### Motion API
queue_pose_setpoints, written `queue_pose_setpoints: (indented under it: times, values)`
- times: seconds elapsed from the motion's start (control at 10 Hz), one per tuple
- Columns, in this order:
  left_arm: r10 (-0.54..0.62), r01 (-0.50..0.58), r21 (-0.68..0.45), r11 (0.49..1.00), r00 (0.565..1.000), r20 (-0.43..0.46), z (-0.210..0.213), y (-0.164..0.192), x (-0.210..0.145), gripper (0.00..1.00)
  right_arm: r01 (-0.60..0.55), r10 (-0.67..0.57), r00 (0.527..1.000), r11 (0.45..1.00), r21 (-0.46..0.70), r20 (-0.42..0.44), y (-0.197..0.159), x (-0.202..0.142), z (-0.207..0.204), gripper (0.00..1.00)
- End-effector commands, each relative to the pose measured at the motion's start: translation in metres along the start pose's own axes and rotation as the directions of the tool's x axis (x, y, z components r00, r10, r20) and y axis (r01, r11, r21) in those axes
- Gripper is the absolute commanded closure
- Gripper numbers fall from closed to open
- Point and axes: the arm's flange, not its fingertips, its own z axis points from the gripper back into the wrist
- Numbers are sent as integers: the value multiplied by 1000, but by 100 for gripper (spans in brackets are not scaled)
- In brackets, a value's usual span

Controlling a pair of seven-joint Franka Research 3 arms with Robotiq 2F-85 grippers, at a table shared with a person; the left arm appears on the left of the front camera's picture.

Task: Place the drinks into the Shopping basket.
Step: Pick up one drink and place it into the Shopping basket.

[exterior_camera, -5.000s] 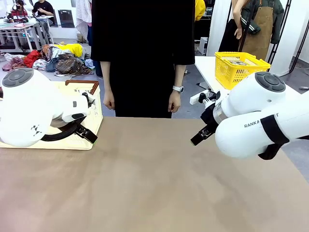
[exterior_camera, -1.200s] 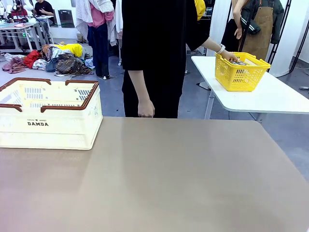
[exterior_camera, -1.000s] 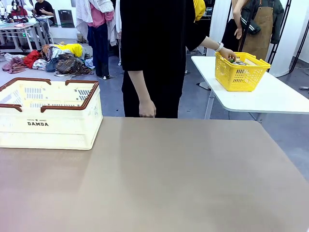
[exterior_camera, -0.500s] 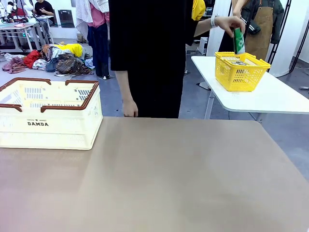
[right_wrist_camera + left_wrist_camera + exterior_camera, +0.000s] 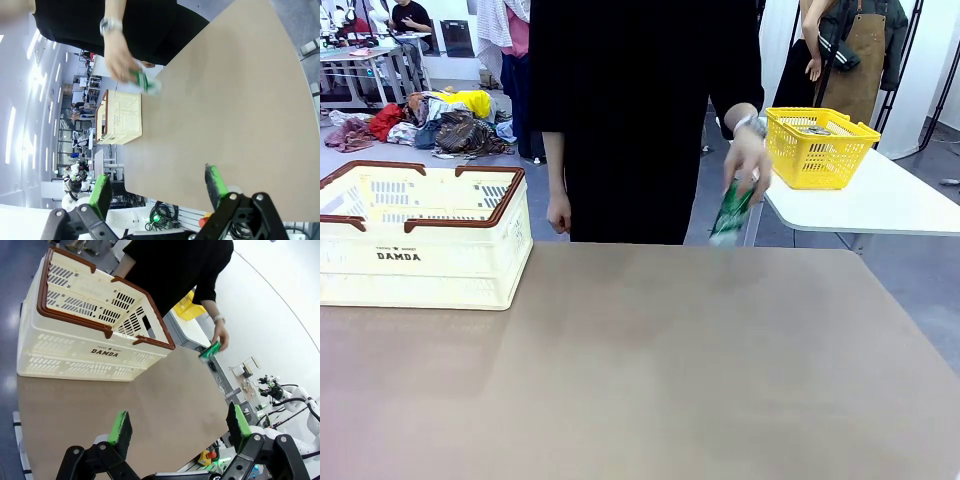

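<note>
— Tabletop (image 5: pixel 650 380) first: what am I looking at?
— Fig. a, front view. Your work surface is a flat, matte brown sheet. On its left side stands the Shopping basket (image 5: pixel 440 270), a cream plastic crate with slotted walls, a dark brown rim and "DAMDA" printed on the near face. A person (image 5: pixel 640 100) in black stands at the far edge. Beyond them, a white side table (image 5: pixel 880 205) carries a bright yellow mesh basket (image 5: pixel 817 150), and clothes (image 5: pixel 450 125) lie heaped on the floor.
— And the drink?
— A slim green can (image 5: pixel 730 212), tilted and blurred, hangs in the person's hand (image 5: pixel 748 160) just above the far edge of your table. It is well apart from the crate, with bare brown surface between the two.
— My claws?
— Fig. b, left wrist view. Your left gripper (image 5: pixel 179 424) is spread wide, its green pads (image 5: pixel 120 427) far apart, grasping nothing. Fig. c, right wrist view. Your right gripper (image 5: pixel 159 187) is spread likewise, with the table beyond it.
</note>
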Motion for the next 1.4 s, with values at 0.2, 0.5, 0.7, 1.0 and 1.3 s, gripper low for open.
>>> queue_pose_setpoints:
  times: [0.2,0.5,0.7,1.0,1.3]
  values:
    - [-21,21,-15,1000,1000,11,2,0,2,0,-21,21,1000,1000,14,6,1,1,2,0]
    - [-21,21,-15,1000,1000,11,2,0,2,0,-21,21,1000,1000,14,6,1,1,2,0]
    - [-21,21,-15,1000,1000,11,2,0,2,0,-21,21,1000,1000,14,6,1,1,2,0]
    - [-21,21,-15,1000,1000,11,2,0,2,0,-21,21,1000,1000,14,6,1,1,2,0]
    - [-21,21,-15,1000,1000,11,2,0,2,0,-21,21,1000,1000,14,6,1,1,2,0]
